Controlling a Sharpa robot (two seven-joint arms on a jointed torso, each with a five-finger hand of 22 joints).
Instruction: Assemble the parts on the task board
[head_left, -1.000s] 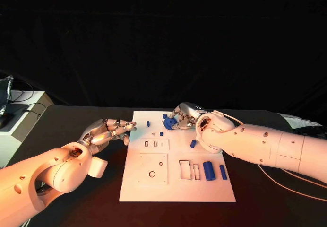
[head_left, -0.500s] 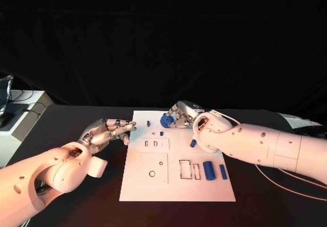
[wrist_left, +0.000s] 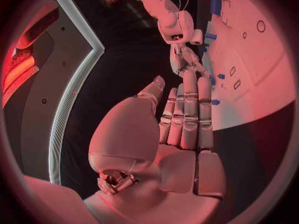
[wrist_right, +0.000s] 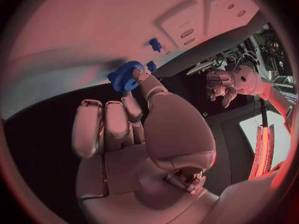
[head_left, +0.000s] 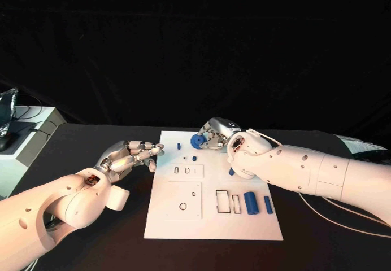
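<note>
The white task board [head_left: 213, 226] lies mid-table. My right hand [head_left: 215, 134] hovers over its far edge and pinches a blue gear [head_left: 198, 141] between thumb and finger; the right wrist view shows the gear [wrist_right: 124, 76] at the fingertips, just off the board [wrist_right: 93, 25]. My left hand [head_left: 130, 155] sits beside the board's left edge, fingers straight and holding nothing [wrist_left: 184, 119]. A small blue peg [head_left: 178, 146], a blue stub [head_left: 194, 158], a short blue piece [head_left: 231, 171], a thick cylinder [head_left: 250, 202] and a thin one [head_left: 268, 204] rest on the board.
Rectangular and round recesses [head_left: 187, 206] are cut into the board's near half. A pale box [head_left: 24, 141] stands at the table's left edge. A cable [head_left: 326, 217] trails on the table under my right arm.
My right hand has carried the blue gear slightly toward the board's far edge. The left hand has stayed where it was.
</note>
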